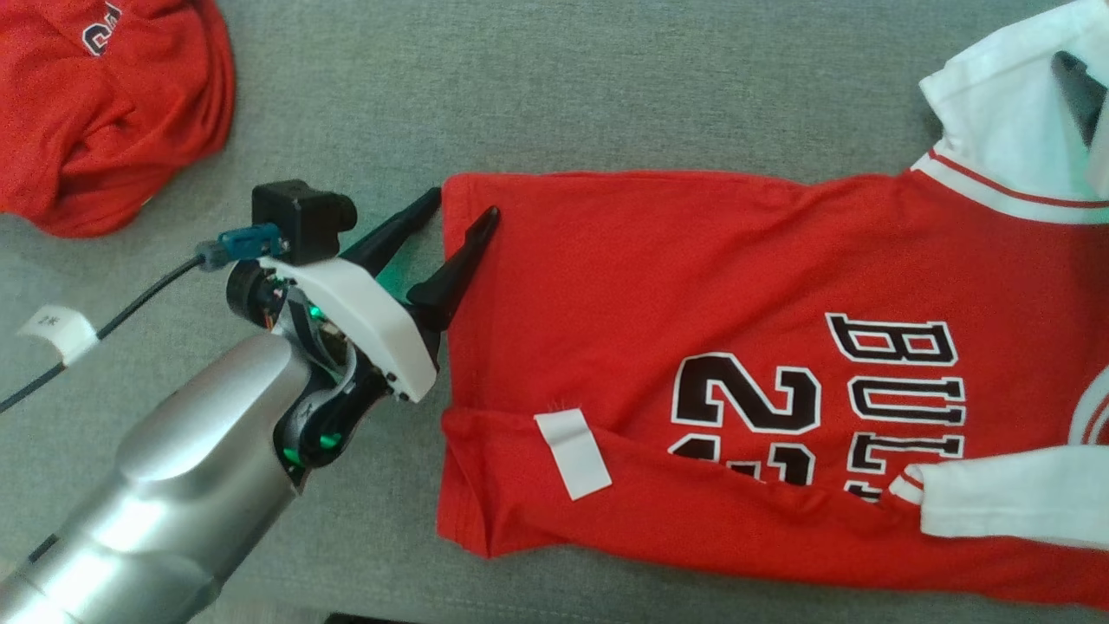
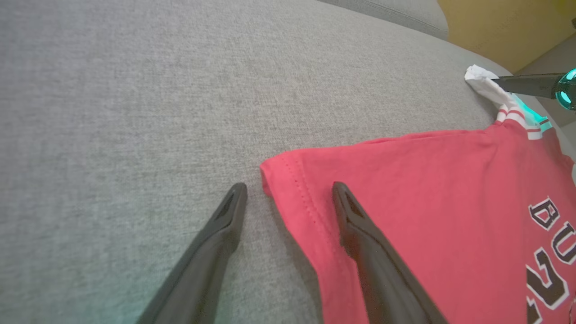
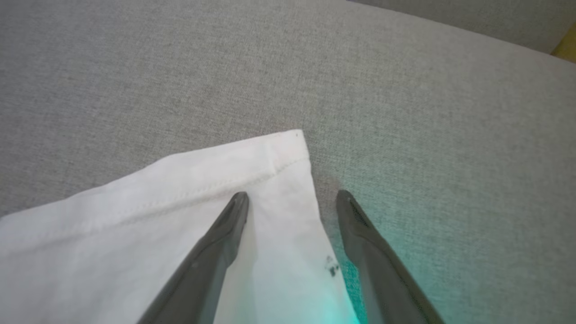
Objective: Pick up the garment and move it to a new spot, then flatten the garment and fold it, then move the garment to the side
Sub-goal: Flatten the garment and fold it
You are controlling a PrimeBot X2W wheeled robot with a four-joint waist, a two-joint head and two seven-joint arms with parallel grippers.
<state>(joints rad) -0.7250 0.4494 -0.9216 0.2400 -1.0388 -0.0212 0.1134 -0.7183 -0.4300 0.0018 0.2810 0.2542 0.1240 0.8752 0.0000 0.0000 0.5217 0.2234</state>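
Note:
The garment [image 1: 658, 286] is a red jersey with black numbers and white sleeves, lying on the grey cushion with its lower side folded over the front. My left gripper [image 1: 463, 205] is open at its upper left hem corner [image 2: 279, 173]. One finger [image 2: 360, 225] lies over the red cloth and the other rests on the cushion. My right gripper [image 3: 292, 194] is open astride the edge of a white sleeve [image 3: 180, 216], one finger above the sleeve and one above bare cushion. In the head view that sleeve [image 1: 996, 121] lies at the upper right, and a dark finger [image 1: 1079, 91] of the right gripper shows there.
A second red garment [image 1: 113, 113] lies crumpled at the upper left. A white label [image 1: 572, 453] sticks out of the jersey's lower fold. A tagged black cable [image 1: 59, 331] trails from my left wrist. The grey cushion [image 1: 563, 87] stretches beyond the jersey.

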